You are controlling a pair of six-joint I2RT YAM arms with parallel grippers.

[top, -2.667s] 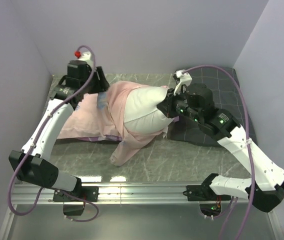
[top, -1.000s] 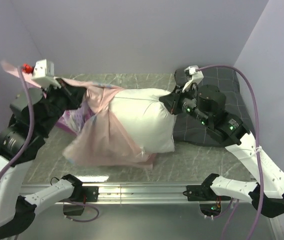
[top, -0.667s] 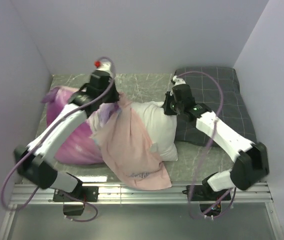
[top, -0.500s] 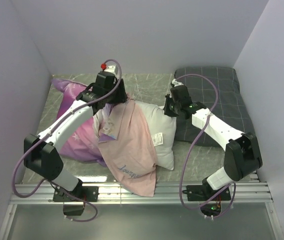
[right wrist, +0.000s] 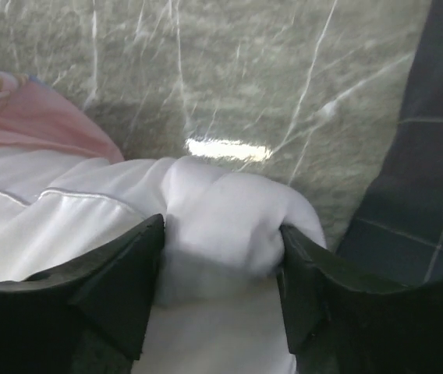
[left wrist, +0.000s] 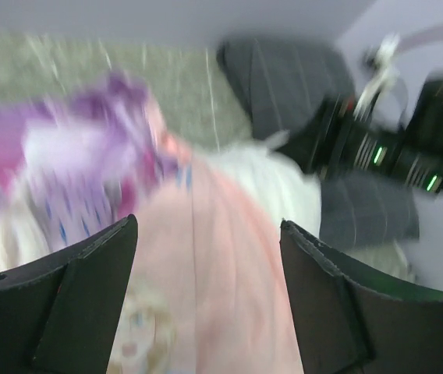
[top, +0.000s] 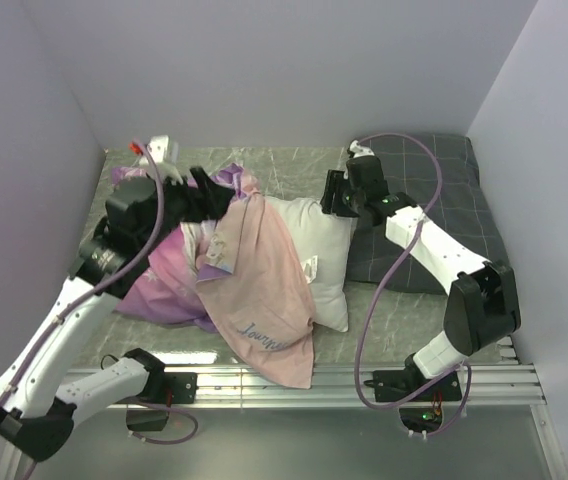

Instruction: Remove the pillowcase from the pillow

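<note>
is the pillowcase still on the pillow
Mostly off: the right half of the pillow lies bare, the pillowcase draped over its left end. Whether that end is still inside, cannot tell.

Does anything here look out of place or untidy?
Yes. The pillowcase lies crumpled and partly inside out across the pillow. Its near end hangs past the front edge of the table and onto the metal rail.

The pillowcase (top: 254,290) drapes over the left half of the pillow (top: 326,255). The right gripper (top: 336,196) is at its far right corner.
</note>
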